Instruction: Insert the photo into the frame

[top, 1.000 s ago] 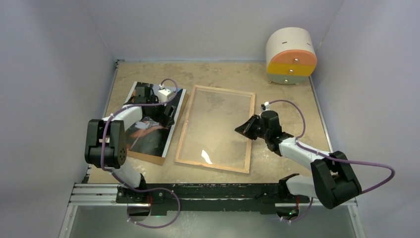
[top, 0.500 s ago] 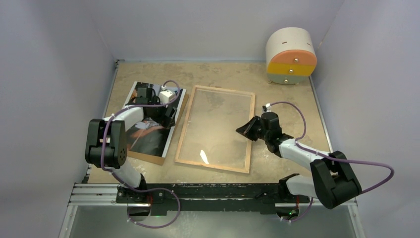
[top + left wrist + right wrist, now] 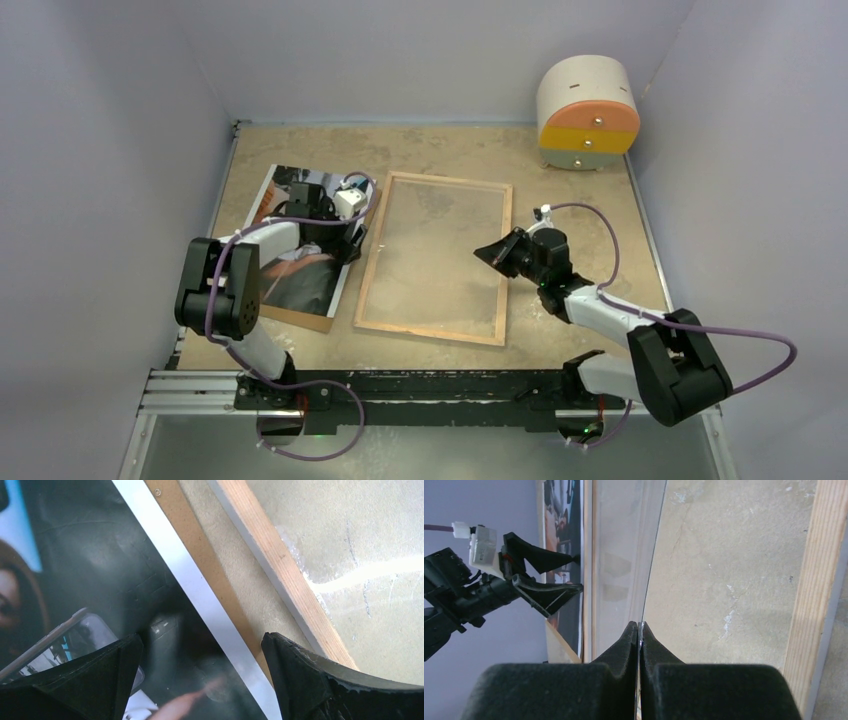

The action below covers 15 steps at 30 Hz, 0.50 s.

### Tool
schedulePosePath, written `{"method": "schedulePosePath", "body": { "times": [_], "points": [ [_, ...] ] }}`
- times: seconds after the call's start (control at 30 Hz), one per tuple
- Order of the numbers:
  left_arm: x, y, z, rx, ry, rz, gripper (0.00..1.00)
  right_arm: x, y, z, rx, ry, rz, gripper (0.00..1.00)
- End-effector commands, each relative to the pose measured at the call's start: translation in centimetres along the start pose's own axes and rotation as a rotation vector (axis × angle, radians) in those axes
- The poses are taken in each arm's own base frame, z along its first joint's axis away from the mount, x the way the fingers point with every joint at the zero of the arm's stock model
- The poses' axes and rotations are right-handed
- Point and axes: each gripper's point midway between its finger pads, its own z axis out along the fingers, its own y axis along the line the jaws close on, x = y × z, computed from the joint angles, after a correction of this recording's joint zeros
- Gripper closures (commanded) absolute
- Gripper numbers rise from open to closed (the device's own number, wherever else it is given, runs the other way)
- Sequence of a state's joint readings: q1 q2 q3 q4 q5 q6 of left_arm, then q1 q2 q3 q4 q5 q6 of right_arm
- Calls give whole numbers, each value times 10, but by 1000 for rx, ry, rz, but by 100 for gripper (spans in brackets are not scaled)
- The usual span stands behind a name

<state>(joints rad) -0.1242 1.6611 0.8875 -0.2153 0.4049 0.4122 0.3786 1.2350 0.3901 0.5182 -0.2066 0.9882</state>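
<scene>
The left gripper (image 3: 200, 645) hung with its jaws spread wide and holding nothing, just above the right margin of the photo (image 3: 100, 570). One finger was over the dark print and the other out past the white border, which looked like a line-up for taking that edge. The photo lay flat at the left of the table (image 3: 450, 145) on the brown hardboard sheet (image 3: 197, 555), which showed as a narrow strip beyond the border. The sheet gave little room for a finger to get under the paper. Just beside it, across a bare strip of table, ran the left wooden rail of the frame (image 3: 437, 181), lying with its wood-coloured side up. The photo would have to clear that rail to get in. On the far side of the frame, the right gripper (image 3: 639, 625) was fully closed at the right rail, and the thin edge of the glass pane (image 3: 624, 555) ran straight into its fingertips. It appeared to be pinching the pane, probably to steady or tilt it, though the purpose could not be read for certain. That arm reached over the opening and could crowd the photo's path. A round drawer unit (image 3: 588, 110) with orange and yellow fronts stood well apart at the back right corner, out of the way.
</scene>
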Motion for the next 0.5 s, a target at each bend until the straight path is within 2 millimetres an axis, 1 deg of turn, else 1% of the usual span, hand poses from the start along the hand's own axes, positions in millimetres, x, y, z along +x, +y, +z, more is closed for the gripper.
{"method": "schedulePosePath", "body": {
  "times": [0.0, 0.1, 0.27, 0.47],
  "points": [
    [18, -14, 12, 36, 43, 20, 2, -18, 28, -3, -120, -80, -20, 100],
    [20, -16, 15, 43, 51, 23, 3, -17, 34, -4, -153, -81, -30, 100],
    [23, -17, 16, 46, 60, 25, 4, -17, 59, -9, -248, -88, -83, 100],
    [20, -18, 15, 51, 54, 28, 4, -17, 81, -14, -326, -84, -104, 100]
  ]
}}
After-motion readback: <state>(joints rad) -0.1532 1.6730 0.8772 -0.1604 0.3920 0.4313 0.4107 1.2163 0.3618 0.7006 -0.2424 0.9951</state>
